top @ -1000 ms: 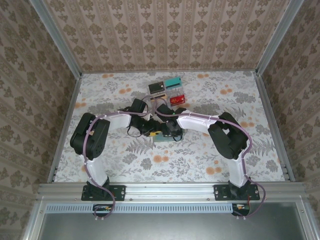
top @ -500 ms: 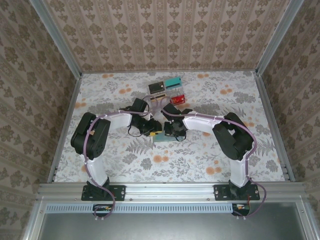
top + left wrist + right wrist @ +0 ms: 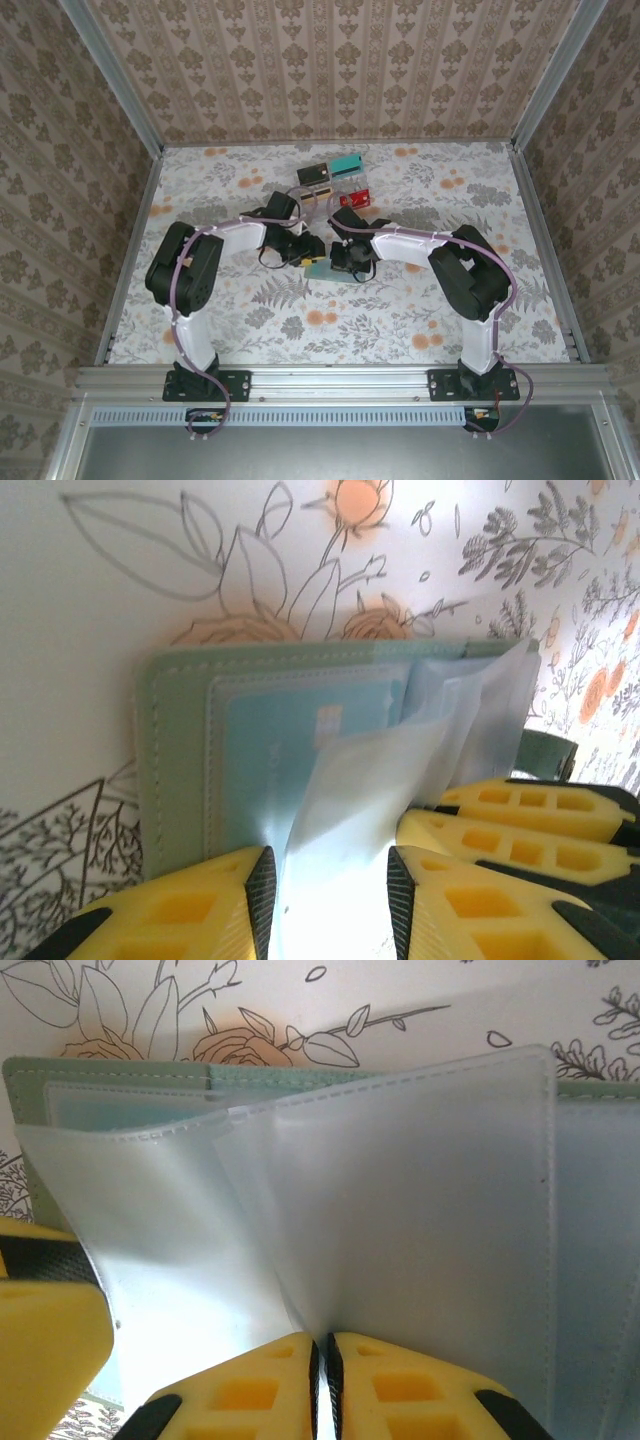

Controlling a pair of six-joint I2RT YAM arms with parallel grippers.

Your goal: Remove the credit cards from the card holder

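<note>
The grey-green folding card holder (image 3: 330,268) lies open on the floral table (image 3: 220,180) between the arms — right gripper (image 3: 322,1360) pinched on its clear plastic sleeve (image 3: 420,1190), left gripper (image 3: 325,900) half-open astride that sleeve — a teal plastic card (image 3: 290,750) pocketed just ahead.

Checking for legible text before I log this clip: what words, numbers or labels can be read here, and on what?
No text can be read.
teal card inside the card holder: a faint print line, too blurred to read.
far cards at the back of the table: any print is too small to read.
</note>
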